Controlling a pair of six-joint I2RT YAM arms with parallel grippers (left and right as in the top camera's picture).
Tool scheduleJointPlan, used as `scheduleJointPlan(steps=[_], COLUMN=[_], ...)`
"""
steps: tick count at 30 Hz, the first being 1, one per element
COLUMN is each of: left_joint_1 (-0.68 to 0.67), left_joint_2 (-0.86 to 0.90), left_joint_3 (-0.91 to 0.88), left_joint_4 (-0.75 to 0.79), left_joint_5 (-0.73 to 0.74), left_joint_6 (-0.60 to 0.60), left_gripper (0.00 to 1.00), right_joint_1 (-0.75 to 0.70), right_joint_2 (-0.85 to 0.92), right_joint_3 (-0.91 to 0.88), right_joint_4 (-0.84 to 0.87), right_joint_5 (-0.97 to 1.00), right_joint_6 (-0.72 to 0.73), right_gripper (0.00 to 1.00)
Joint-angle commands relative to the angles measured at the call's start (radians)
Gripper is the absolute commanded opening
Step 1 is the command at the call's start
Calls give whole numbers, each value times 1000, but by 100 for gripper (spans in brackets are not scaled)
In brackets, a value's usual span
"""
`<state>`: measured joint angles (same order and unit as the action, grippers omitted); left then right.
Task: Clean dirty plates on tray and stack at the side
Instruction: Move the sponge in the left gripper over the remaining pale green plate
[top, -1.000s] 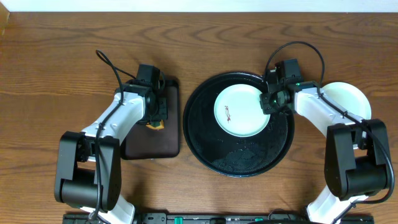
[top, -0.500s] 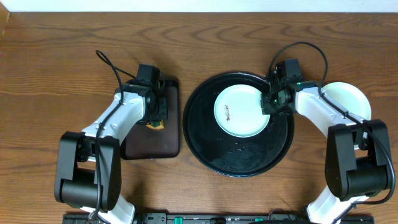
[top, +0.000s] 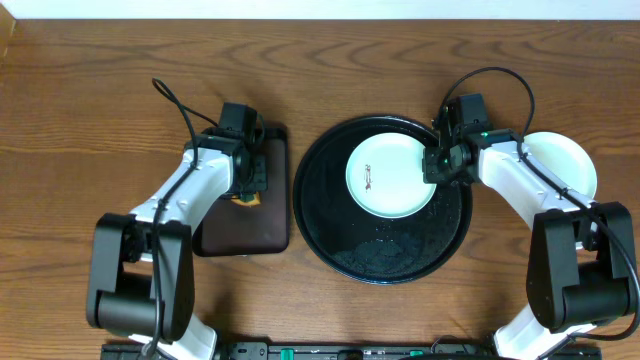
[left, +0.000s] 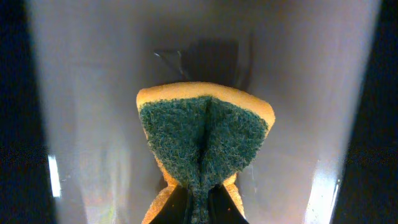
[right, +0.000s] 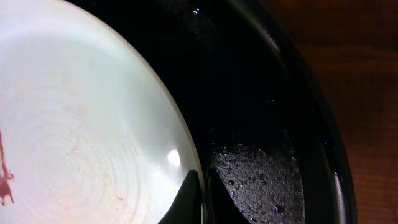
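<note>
Pinching the mint-white plate (top: 385, 190) at its right rim, jaws narrow, my right gripper (top: 438, 166) has dragged it slightly rightward on the round black tray (top: 330, 220). The smear (top: 368, 179) remains, so the plate is unwashed. Meanwhile my left gripper (left: 198, 205) stays clamped on the sponge (left: 205, 134) over the rectangular tray (top: 225, 235).

A brown wooden table (top: 100, 90) with strong, wavy grain carries three things directly. The round black tray (top: 330, 205), glossy and low-rimmed, sits near the middle. Just to its left, close but apart, lies a smaller dark rectangular tray (top: 245, 230). At the right rests a pale plate (top: 565, 160), partly hidden by an arm.
</note>
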<state>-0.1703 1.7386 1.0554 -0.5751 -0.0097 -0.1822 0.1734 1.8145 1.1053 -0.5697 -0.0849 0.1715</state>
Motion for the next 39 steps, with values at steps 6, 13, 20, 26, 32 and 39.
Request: scheduleJointPlan(steps=[6, 13, 20, 26, 32, 39], left_joint_1=[2, 2, 2, 0, 0, 1], left_joint_2=[-201, -255, -246, -256, -251, -192], left_joint_3=[10, 89, 205, 245, 245, 344], left_joint_4=[-23, -185, -351, -354, -304, -460], left_joint_5=[-56, -115, -115, -108, -108, -107], left_joint_6=[9, -69, -75, -88, -89, -111], left_gripper=[7, 7, 7, 8, 8, 7], right_joint_1=[-2, -2, -2, -2, -2, -2], right_joint_2=[-21, -21, -21, -21, -21, -21], right_joint_3=[5, 5, 5, 5, 5, 5], right_joint_4=[-8, -6, -5, -2, 9, 28], right_joint_5=[31, 28, 28, 28, 28, 27], right_joint_6=[-23, -39, -39, -39, -39, -95], right_gripper=[4, 12, 24, 27, 34, 36])
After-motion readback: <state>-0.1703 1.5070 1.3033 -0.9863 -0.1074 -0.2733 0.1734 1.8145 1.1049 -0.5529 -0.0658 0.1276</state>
